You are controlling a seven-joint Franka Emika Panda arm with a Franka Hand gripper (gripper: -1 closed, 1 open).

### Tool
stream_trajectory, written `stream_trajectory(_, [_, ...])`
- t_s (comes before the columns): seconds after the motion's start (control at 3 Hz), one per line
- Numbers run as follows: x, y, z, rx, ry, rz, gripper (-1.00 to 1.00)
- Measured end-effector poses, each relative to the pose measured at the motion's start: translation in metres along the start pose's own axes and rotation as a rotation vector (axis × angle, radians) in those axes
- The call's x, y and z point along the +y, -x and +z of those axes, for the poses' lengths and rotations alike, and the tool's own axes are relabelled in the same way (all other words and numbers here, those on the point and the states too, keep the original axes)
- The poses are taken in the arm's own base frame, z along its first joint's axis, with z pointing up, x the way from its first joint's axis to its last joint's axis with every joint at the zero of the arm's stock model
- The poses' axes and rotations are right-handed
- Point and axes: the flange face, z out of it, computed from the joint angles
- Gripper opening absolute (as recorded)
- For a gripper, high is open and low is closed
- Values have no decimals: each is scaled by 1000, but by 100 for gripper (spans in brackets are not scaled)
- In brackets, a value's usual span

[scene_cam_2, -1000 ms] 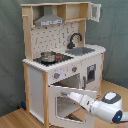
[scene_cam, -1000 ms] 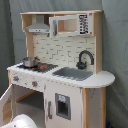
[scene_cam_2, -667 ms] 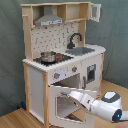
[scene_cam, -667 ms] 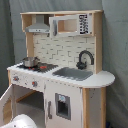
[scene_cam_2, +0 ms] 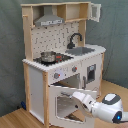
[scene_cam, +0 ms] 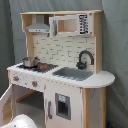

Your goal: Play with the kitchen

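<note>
Kitchen (scene_cam_2: 60, 60) stands upright, oven door (scene_cam_2: 67, 102) swung open.

No text, label, brand or number can be read in either exterior view. The dark panel of marks (scene_cam: 83, 23) on the white microwave-style upper cabinet (scene_cam: 70, 24) of the white and light-wood toy kitchen (scene_cam: 65, 75) is illegible.
</note>
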Motion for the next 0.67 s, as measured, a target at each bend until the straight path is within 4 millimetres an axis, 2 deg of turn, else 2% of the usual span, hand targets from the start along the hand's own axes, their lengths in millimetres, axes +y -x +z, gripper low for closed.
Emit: stream_trajectory(0.67, [11, 44, 15, -69, 35, 155, 100])
